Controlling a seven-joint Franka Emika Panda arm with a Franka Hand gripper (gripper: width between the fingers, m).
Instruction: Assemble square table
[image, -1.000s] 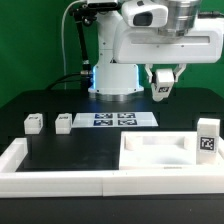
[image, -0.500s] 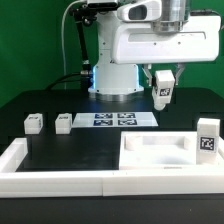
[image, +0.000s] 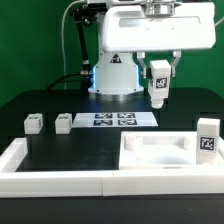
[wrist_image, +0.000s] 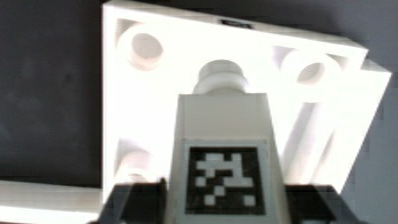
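Note:
My gripper (image: 158, 72) hangs in the air at the back right of the exterior view, shut on a white table leg (image: 158, 86) that points down. In the wrist view the leg (wrist_image: 226, 130) runs out from between my dark fingers (wrist_image: 128, 203), tag facing the camera, with the gripper (wrist_image: 226, 205) closed on its sides. The square tabletop (wrist_image: 151, 100) lies far below it, showing round screw holes. In the exterior view the tabletop (image: 150, 152) sits at the front right against the border wall. Two loose legs lie on the table at the left; a third leg stands upright in the tabletop's front right corner.
The marker board (image: 112, 119) lies flat at mid-table in front of the robot base (image: 113, 75). The low white border wall (image: 60, 182) runs along the front and up both sides. The table surface is black.
The arm's wrist has swung to the exterior view's left, and the held leg has shifted a little left and up. The tabletop and loose legs have not moved.

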